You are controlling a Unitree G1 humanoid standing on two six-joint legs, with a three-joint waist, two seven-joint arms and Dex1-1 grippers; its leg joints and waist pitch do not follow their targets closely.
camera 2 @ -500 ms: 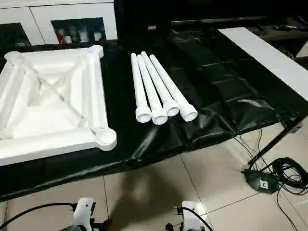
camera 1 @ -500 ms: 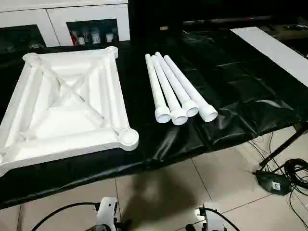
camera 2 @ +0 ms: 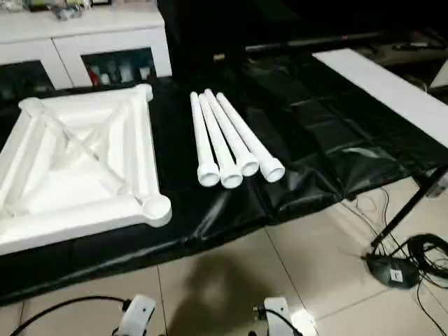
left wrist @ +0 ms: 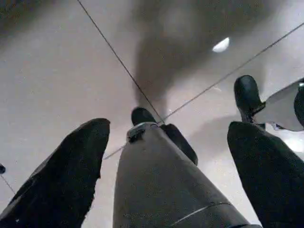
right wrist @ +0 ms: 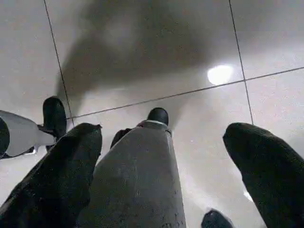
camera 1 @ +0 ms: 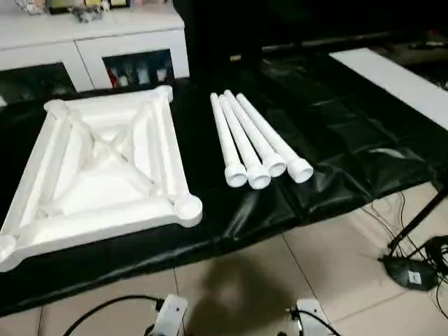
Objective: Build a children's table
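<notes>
Tabletop [camera 1: 98, 171] upside down beside four legs [camera 1: 255, 143], both pincers [left wrist: 166, 156] [right wrist: 161, 161] low over floor, wide open, empty.

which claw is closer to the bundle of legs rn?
Right, by a small margin. The right claw and left claw both hang low over the floor tiles, short of the table edge. The legs lie ahead, slightly toward the right arm's side; the tabletop lies on the left.
</notes>
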